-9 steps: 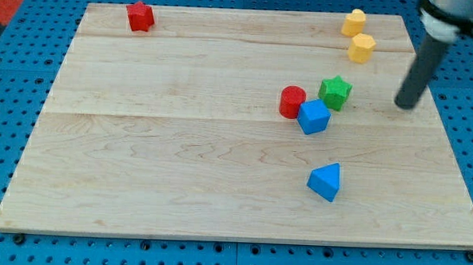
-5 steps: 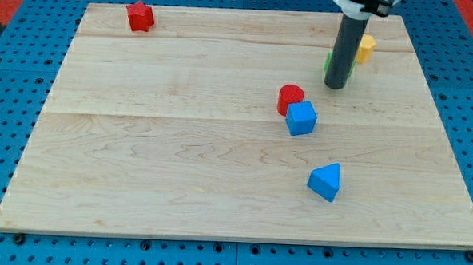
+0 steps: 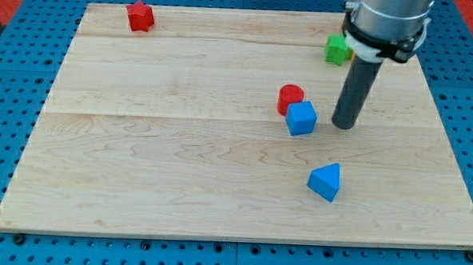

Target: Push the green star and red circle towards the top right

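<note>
So there are six blocks showing: two red, two blue, one green, and a sliver of a yellow one. The green star point(image 3: 336, 49) sits near the board's top right, partly behind the arm. The red circle point(image 3: 290, 97) touches the blue cube point(image 3: 301, 118) mid-board. My tip point(image 3: 344, 124) is down just right of that cube, touching nothing, holding nothing. A blue triangle point(image 3: 325, 182) lies lower down and a red block point(image 3: 140, 16) sits top left.

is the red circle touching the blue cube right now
Yes, the red circle sits right against the upper left of the blue cube, with no board showing between them; my tip is to their right.
</note>
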### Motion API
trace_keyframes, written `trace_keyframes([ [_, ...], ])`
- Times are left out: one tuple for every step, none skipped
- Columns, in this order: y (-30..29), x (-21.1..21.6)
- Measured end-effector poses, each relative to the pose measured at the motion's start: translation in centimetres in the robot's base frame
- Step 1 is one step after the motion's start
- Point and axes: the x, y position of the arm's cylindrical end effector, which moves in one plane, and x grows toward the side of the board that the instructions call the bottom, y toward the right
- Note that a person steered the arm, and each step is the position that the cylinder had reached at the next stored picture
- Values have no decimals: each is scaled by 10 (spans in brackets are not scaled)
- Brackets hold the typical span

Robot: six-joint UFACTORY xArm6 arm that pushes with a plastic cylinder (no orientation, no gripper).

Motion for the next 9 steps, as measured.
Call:
trace_keyframes([
  [-50, 5],
  [-75, 9],
  [-80, 16],
  [-68, -16],
  [-23, -51],
  [-22, -101],
  [-21, -72],
  [-64, -72],
  [-93, -94],
])
